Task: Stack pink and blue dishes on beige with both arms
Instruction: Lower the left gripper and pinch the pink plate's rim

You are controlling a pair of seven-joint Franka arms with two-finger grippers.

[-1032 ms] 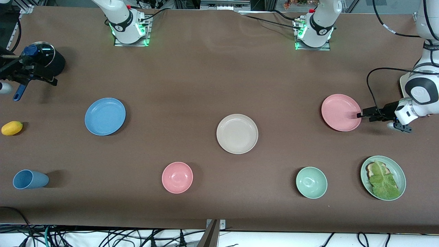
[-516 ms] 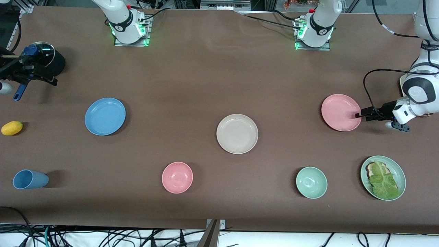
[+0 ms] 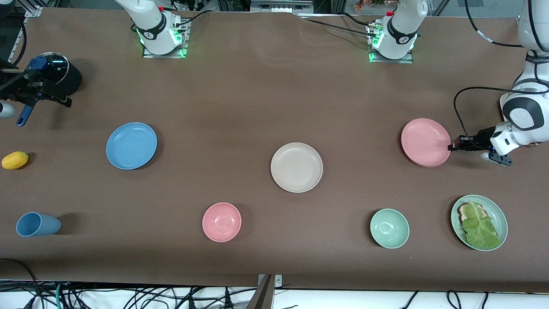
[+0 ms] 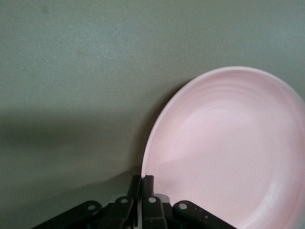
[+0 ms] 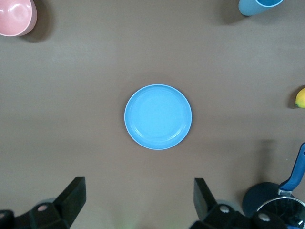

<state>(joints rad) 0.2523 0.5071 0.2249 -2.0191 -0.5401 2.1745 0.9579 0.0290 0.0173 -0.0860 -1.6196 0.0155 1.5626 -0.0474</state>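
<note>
Left gripper (image 3: 451, 147) jaws are clenched on the pink plate's (image 3: 424, 141) rim, at the left arm's end of the worktop from the beige plate (image 3: 296, 167). Lift level, then carry. Right gripper (image 5: 138, 200), released, hovers over the blue plate (image 5: 157, 116).

Through my right wrist camera I look straight down on a brown bench (image 5: 95, 67). A round sky-blue plate (image 5: 157, 117) lies flat in the middle of the view, nothing on it. The two black fingers (image 5: 71, 198) of my right pincer (image 5: 138, 200) stand wide apart at the edge of the view, clear of the plate and holding nothing. Around the edges I see part of a pink bowl (image 5: 16, 16), part of a blue cup (image 5: 257, 5), a yellow fruit (image 5: 300, 98), and a dark pot with a blue handle (image 5: 279, 200).
</note>
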